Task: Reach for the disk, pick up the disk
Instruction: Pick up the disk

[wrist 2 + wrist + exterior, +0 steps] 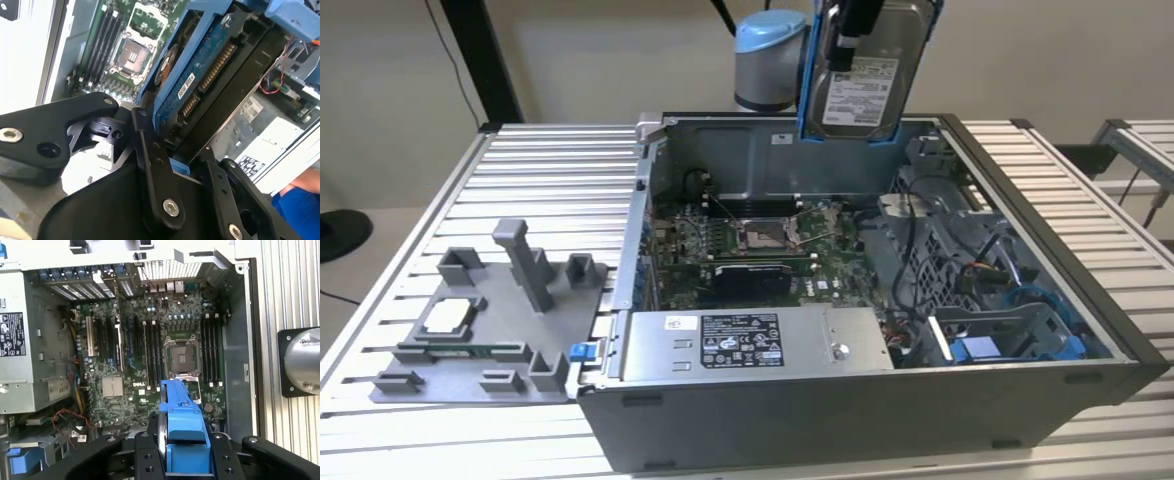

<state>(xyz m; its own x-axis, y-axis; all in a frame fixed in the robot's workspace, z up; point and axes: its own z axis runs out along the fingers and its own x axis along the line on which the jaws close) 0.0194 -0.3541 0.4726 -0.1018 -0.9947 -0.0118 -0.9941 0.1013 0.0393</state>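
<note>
The gripper [182,462] is clamped on the disk [865,85], which hangs upright from it. The open computer case [1067,390] lies below, its motherboard [170,345] well apart from the disk's lower edge.

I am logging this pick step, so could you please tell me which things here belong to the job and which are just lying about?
Belonging to the job:
- silver-grey metal disk in a bright blue plastic frame, lifted above the case
- black gripper, shut on the disk

Just lying about:
- open grey computer case with green motherboard
- grey power supply box with white sticker
- grey plastic fixture on the slatted table
</note>
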